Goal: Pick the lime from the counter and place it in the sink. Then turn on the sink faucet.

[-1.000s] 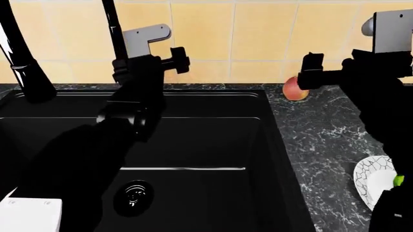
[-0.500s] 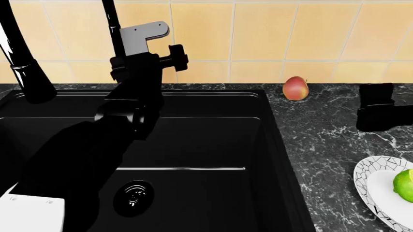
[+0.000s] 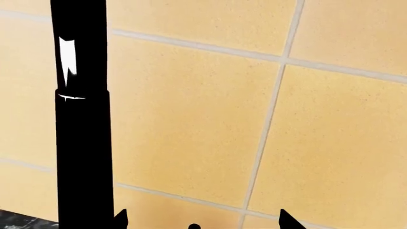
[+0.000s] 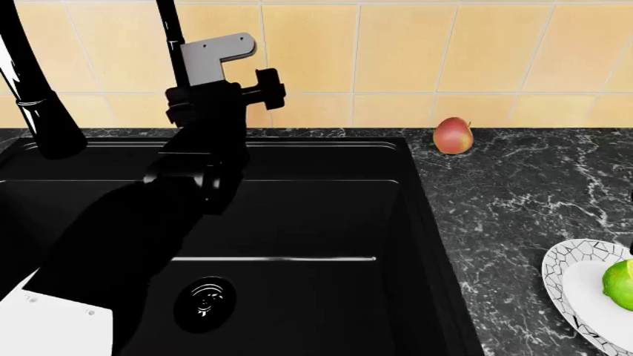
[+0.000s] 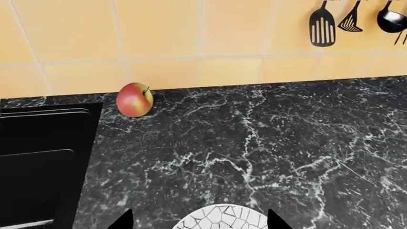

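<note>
The lime (image 4: 620, 284) lies on a white crackle-pattern plate (image 4: 574, 285) at the right edge of the head view, on the dark marble counter (image 4: 505, 200). My right gripper (image 5: 200, 222) is out of the head view. In its own wrist view it is open above the plate's (image 5: 222, 218) far rim, and the lime is not visible there. The black sink (image 4: 296, 215) fills the middle, with its round drain (image 4: 204, 300). My left gripper (image 4: 269, 89) (image 3: 202, 222) is open in front of the wall tiles, close beside the sink faucet's upright tube (image 3: 83, 124) (image 4: 170, 37).
A red-and-yellow apple (image 4: 453, 136) (image 5: 135, 99) stands on the counter by the wall, just right of the sink. The faucet's spout end (image 4: 44, 119) hangs over the sink's left. Black utensils (image 5: 323, 26) hang on the wall farther right.
My right arm has dropped out of the head view to the right, uncovering the lime on its plate. The left arm has barely shifted.
</note>
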Available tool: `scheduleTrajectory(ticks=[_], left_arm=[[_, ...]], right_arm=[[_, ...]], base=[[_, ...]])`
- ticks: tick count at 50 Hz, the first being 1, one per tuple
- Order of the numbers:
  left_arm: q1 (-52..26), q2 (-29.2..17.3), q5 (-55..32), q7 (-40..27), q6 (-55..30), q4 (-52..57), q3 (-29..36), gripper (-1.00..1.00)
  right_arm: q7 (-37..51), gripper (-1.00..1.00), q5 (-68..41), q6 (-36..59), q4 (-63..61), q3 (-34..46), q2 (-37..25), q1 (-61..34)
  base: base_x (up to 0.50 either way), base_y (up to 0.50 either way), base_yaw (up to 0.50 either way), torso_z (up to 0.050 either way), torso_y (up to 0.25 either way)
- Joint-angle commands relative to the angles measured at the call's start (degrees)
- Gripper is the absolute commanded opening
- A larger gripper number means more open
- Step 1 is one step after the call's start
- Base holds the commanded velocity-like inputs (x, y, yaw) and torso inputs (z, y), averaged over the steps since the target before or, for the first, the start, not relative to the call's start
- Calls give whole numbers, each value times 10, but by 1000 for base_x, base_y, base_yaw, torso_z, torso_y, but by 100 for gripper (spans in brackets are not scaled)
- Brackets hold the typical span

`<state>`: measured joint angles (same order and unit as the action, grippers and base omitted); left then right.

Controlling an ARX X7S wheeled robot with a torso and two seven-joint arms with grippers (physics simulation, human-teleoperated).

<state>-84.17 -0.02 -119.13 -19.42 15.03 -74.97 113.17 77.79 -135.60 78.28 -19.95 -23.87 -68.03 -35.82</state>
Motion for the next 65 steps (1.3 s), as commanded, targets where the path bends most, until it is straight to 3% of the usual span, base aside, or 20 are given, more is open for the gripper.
scheduleTrajectory(ticks=[1,10,14,29,49,65], left_arm=[[-4,0,-46,4,8,0,47,100],[-4,0,-54,3,9,0,55,100],[-3,0,-81,4,15,0,83,100],[-6,0,-103,4,17,0,106,100],[-2,0,-105,4,19,0,111,100],[-2,0,-100,2,20,0,109,100]], right_arm=[[9,100,8,49,24,-96,26,75],[-13,100,59,107,39,-150,71,118],[-10,100,46,103,30,-180,62,163],[-50,100,86,100,29,-183,60,188],[-191,100,257,102,28,-195,118,193],[-262,100,329,85,13,-212,135,232]], base=[[0,0,0,0,0],[0,0,0,0,0],[0,0,0,0,0],[0,0,0,0,0],[0,0,0,0,0],[0,0,0,0,0]])
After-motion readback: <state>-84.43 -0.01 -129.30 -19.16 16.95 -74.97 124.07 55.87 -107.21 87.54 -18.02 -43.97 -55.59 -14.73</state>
